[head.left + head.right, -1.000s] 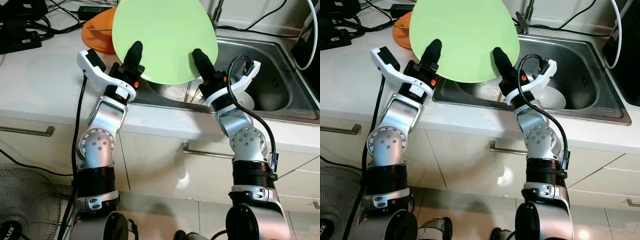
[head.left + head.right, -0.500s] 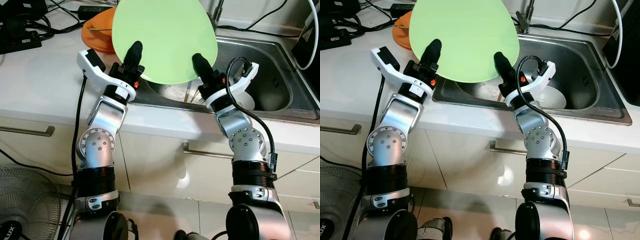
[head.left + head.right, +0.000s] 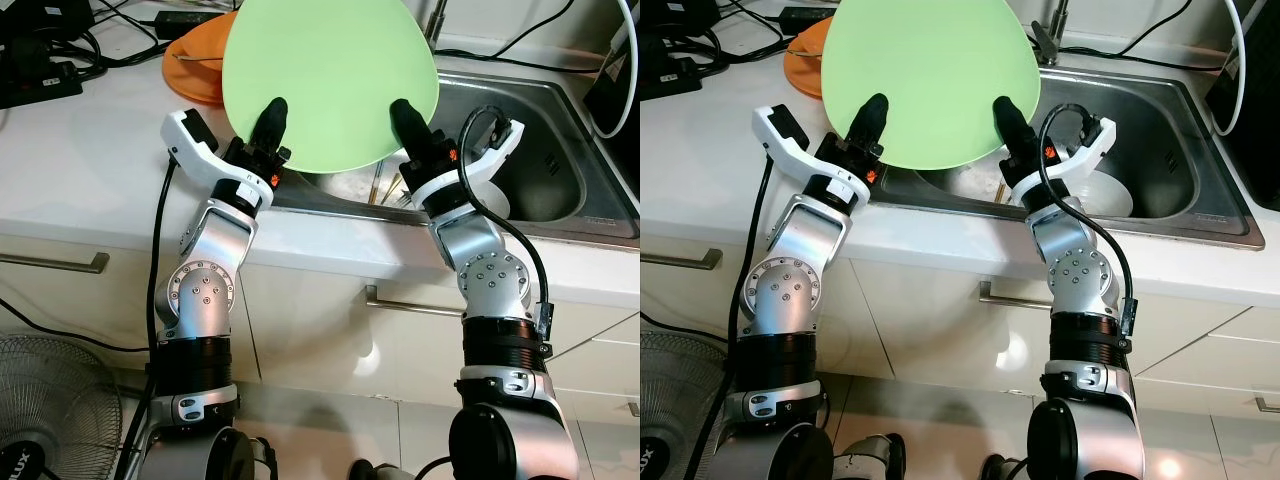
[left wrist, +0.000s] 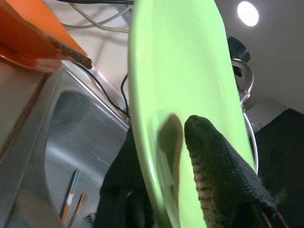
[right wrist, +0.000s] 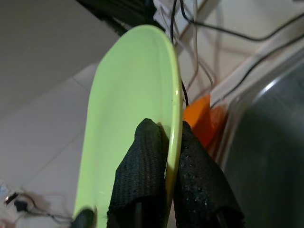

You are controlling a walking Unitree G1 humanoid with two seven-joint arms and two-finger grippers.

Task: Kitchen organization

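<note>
Stainless steel sink (image 3: 560, 150), white countertop: large round lime-green plate (image 3: 330, 80) pinched by right gripper (image 3: 410, 128), mid-carry; next needs a set-down spot.

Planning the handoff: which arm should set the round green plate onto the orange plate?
Left. Only the right gripper pinches the round green plate; the orange plate lies on the left arm's side.

Head views are reading bright and sharp under even overhead light. A round ceiling lamp (image 4: 248, 13) is glaring at the upper right of the left wrist view. The close black knit fingers (image 4: 218, 180) are blurring soft in both wrist views.
</note>
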